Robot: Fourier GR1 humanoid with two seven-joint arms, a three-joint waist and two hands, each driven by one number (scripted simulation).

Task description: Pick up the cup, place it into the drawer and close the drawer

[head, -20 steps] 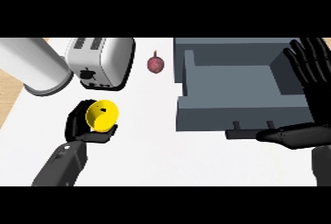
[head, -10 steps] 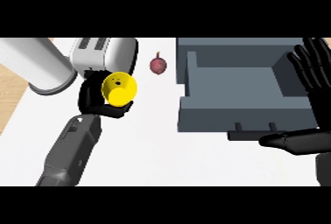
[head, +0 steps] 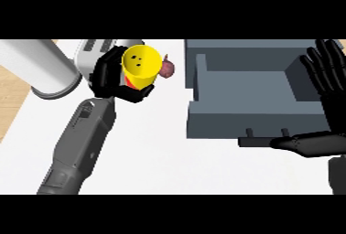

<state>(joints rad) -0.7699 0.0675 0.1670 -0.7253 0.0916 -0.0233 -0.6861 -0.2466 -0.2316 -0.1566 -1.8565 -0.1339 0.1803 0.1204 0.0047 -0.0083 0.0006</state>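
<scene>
The yellow cup (head: 142, 64) is lifted off the counter, its open top facing me, with a red band low on its side. My left hand (head: 108, 80) is shut on it, fingers curled round its body, in front of the toaster. To the right, apart from the cup, the grey drawer (head: 250, 121) stands open with nothing showing inside, its handle (head: 263, 138) at the near side. My right hand (head: 331, 87) is open at the drawer's right side, fingers pointing up and thumb lying by the handle.
A silver toaster (head: 88, 52) sits at the back left, partly hidden by my left hand. A large white cylinder (head: 40, 68) lies left of it. A small maroon object (head: 167, 69) peeks out between cup and drawer. White counter (head: 175, 169) spreads in front.
My left hand has risen and moved to the right with the cup, closer to the drawer. The right hand has stayed almost still.
</scene>
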